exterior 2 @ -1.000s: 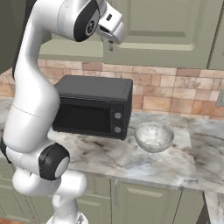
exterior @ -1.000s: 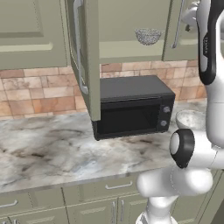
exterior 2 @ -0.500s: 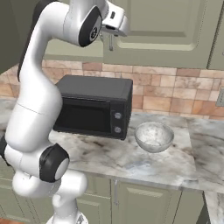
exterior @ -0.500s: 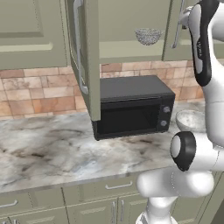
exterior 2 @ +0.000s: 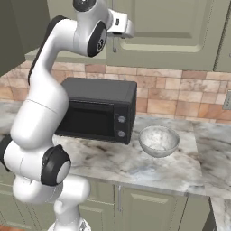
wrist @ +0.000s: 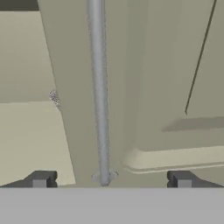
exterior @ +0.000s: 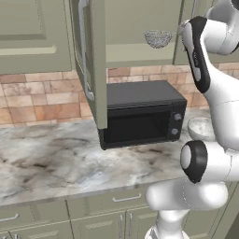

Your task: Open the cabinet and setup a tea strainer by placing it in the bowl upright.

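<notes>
Nearest the base, the marble counter (exterior: 56,158) carries a black microwave (exterior: 140,114) with the bowl (exterior 2: 158,140) just beside it on its right, rim up. The bowl also shows behind the arm in the left base view (exterior: 201,129).

Above the counter hangs the cabinet (exterior: 140,28). Its left door (exterior: 91,60) is swung out toward the camera, edge-on, with its long bar handle (exterior: 83,46) running vertically. Inside, on the shelf, rests the tea strainer (exterior: 158,38): its mesh cup faces the viewer and sits near the right end of the opening. Its handle cannot be made out, so the direction of its long axis cannot be told.

The arm rises from the base, bends at the elbow and reaches up and forward to the level of the wall cabinet, the hand close to the right door. In the hand view the gripper (wrist: 111,180) is spread wide and grasps nothing; its two fingertips (wrist: 41,180) stand on either side of the lower end of the right door's vertical bar handle (wrist: 99,92), apart from it. A speck of mesh (wrist: 54,96) shows past the door's edge.
</notes>
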### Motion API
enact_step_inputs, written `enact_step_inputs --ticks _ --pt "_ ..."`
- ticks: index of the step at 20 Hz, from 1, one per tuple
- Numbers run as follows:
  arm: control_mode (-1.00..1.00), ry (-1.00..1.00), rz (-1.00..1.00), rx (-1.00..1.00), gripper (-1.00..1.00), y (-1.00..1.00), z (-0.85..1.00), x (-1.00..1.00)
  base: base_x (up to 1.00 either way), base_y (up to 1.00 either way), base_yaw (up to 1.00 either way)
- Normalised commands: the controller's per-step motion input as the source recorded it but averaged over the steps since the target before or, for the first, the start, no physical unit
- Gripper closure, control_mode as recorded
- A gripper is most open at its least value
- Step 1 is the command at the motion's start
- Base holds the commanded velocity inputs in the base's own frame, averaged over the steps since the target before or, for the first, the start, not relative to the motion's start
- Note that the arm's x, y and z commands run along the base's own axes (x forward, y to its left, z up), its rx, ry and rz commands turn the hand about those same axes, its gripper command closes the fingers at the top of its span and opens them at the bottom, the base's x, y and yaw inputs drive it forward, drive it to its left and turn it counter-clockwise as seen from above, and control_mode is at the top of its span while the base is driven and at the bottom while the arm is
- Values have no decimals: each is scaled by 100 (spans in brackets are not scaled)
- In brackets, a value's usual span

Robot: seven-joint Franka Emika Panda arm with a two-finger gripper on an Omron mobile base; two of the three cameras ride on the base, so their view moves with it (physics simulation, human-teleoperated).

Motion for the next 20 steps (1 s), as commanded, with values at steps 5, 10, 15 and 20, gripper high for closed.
enact_step_inputs --ticks 5,10,15,20 --pt "-100 2 5 0 -100 0 0 54 0 0 0" --pt "-100 7 4 0 -100 0 0 59 0 0 0" --pt "-100 2 5 0 -100 0 -2 46 0 0 0" --pt "-100 0 6 1 -100 2 -10 36 0 0 0"
